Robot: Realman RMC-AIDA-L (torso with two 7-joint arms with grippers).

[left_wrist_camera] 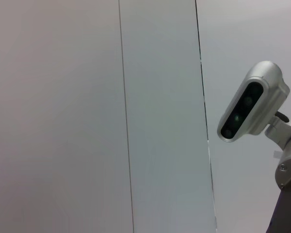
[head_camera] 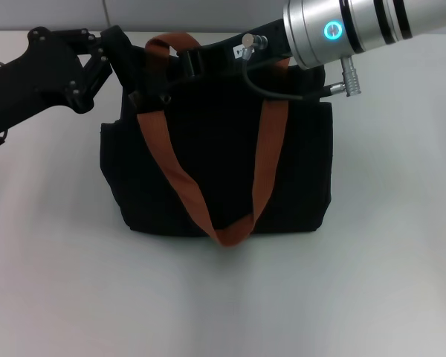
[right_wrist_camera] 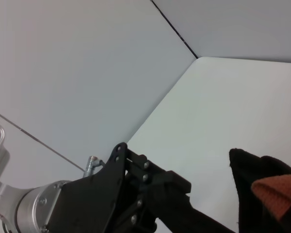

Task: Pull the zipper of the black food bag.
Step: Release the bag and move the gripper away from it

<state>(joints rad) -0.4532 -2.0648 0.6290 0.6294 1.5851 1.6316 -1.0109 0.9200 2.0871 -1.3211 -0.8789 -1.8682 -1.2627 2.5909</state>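
Your left gripper (head_camera: 123,63) at the black food bag (head_camera: 215,167) top's left end, right gripper (head_camera: 201,59) over its top middle, both grips unreadable, zipper hidden, open counter (head_camera: 223,297) before the bag.

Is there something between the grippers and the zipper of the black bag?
Cannot tell: the zipper is not visible. Both grippers already sit at the black food bag top, left gripper at its corner, right gripper among the orange handles.
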